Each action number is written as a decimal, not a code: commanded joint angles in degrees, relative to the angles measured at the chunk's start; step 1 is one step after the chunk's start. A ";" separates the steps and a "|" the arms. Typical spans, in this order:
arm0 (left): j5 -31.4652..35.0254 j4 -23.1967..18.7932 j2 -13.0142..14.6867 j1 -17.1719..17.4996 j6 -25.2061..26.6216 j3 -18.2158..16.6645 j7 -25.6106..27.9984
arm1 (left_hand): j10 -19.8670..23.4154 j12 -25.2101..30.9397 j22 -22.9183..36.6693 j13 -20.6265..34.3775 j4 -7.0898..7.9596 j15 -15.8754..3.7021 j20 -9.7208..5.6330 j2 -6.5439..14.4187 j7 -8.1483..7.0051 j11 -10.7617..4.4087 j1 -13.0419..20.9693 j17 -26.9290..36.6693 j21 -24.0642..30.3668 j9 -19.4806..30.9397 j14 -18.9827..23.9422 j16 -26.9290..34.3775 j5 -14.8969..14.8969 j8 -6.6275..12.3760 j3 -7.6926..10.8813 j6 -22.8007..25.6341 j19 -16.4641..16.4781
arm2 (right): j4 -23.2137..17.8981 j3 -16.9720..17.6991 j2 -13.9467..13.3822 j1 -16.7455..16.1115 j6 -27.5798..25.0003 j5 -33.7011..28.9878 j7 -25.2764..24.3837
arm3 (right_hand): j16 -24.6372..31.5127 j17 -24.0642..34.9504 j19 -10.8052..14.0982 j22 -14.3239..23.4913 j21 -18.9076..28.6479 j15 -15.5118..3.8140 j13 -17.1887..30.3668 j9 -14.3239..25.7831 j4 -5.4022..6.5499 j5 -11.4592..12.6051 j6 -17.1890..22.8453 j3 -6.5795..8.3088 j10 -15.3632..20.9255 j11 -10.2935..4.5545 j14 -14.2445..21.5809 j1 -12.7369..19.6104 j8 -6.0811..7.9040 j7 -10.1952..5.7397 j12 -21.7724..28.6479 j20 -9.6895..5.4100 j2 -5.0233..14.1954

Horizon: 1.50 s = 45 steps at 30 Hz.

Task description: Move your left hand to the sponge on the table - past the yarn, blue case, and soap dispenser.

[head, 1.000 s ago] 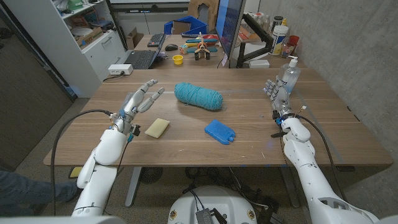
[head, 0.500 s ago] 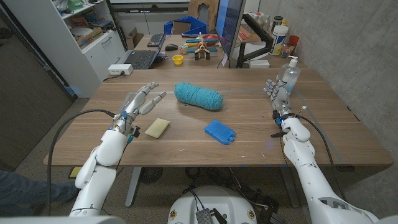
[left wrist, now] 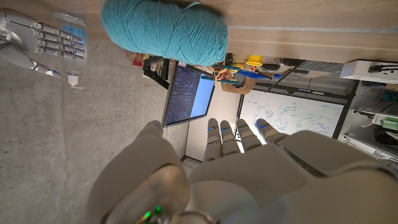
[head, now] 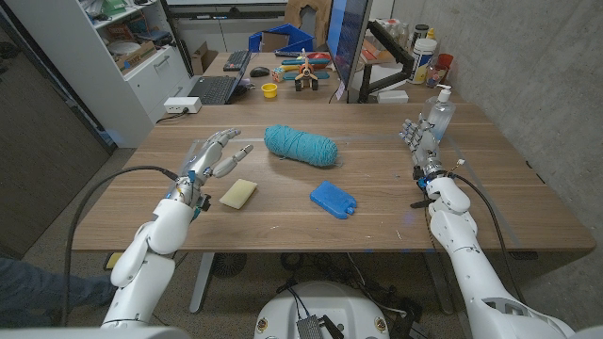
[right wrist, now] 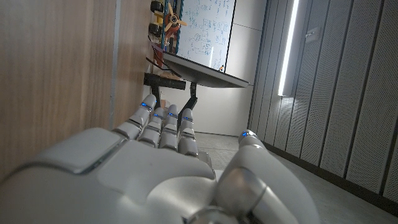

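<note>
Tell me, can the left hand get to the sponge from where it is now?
Probably yes. The left hand hovers open just beside the sponge, with only bare table between them. The yarn and blue case lie farther toward the robot's right, out of the way.

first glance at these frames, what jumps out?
The teal yarn dominates mid-table, with the blue case in front of it nearer the robot. The left hand hovers with fingers spread just beside the pale yellow sponge, not touching it. At the table's right side the right hand stands upright next to the clear soap dispenser.
</note>
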 commanded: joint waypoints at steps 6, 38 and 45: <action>13.76 -1.48 2.31 1.72 6.13 2.09 7.89 | 0.71 0.09 0.08 0.02 -0.47 -0.09 0.22 0.05 -0.51 -0.16 0.94 0.13 -0.21 0.19 0.39 0.04 0.27 -0.09 0.24 0.40 0.33 | 1.47 0.17 0.02 0.98 0.15 -0.28 0.40 | -0.22 0.20 0.75 0.17 -0.35 -0.24 -0.03 0.13 -0.12 0.33 0.25 0.00 0.50 -0.08 0.55 0.01 -0.08 0.03 -0.02 0.06 0.70; 17.72 0.89 6.18 2.23 11.94 7.54 9.73 | 1.95 0.21 0.15 0.07 -1.68 -0.08 1.39 0.42 -1.28 -1.22 2.95 0.17 -0.58 0.23 1.16 0.02 0.08 0.01 0.84 1.82 1.49 | 2.77 0.42 0.59 1.66 0.63 -0.78 0.86 | -0.29 0.19 1.32 0.20 -1.08 -0.32 -0.01 0.13 -0.32 0.35 0.43 -0.16 0.86 -0.23 0.77 -0.04 -0.14 0.03 -0.32 0.03 0.78; 17.43 1.05 6.71 2.71 12.66 7.84 9.49 | 2.11 0.19 0.17 0.09 -1.88 -0.06 1.43 0.44 -1.32 -1.50 3.27 0.19 -0.73 0.24 1.25 0.00 0.02 -0.04 0.90 1.95 1.51 | 3.03 0.41 0.77 1.57 0.65 -0.81 0.92 | -0.30 0.19 1.39 0.20 -1.26 -0.36 0.00 0.13 -0.35 0.35 0.42 -0.19 0.90 -0.22 0.81 -0.06 -0.17 0.00 -0.40 0.07 0.81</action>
